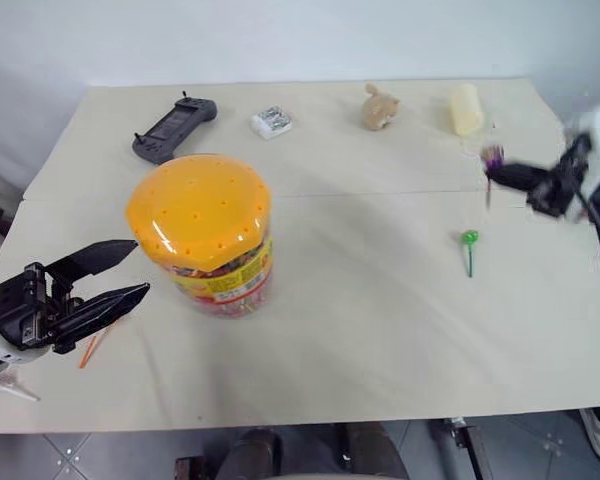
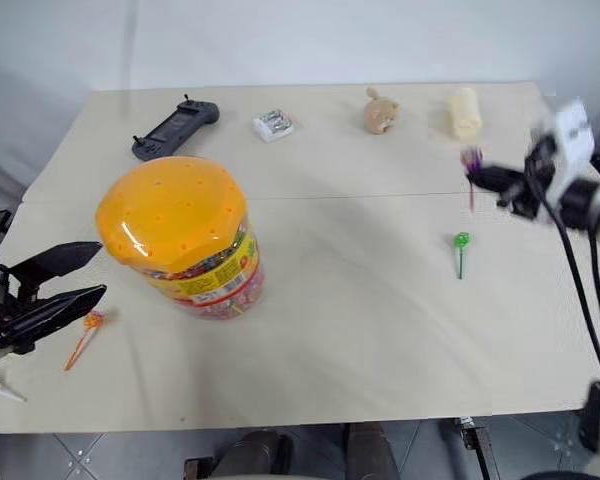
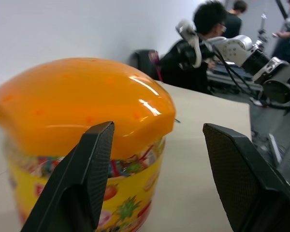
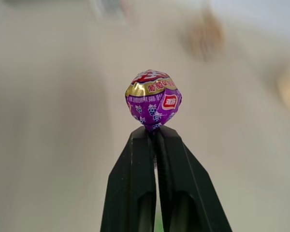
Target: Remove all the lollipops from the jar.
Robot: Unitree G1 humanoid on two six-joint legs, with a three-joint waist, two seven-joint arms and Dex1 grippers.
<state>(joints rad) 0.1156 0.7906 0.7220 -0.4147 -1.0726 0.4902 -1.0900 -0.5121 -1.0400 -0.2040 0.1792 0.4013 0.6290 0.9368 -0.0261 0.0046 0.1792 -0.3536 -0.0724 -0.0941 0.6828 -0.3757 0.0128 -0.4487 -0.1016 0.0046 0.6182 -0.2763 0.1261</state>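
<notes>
Gripping purple lollipop (image 4: 153, 103), right claw (image 4: 154, 137); wrapper print legible.

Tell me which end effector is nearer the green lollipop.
Right. The right end effector hovers just beyond the green lollipop; the left end effector sits across the jar.

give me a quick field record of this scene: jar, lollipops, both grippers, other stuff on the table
jar: clear jar upright on the table, orange lid on
lollipops out: green lollipop lying on the table's right side; orange lollipop lying left of the jar
lollipop in grip: purple lollipop, held by its stick
right gripper: shut on the purple lollipop, above the table's right side
left gripper: open, beside the jar, not touching
other items: game controller, small white pack, plush toy, cream cylinder along the far edge
</notes>
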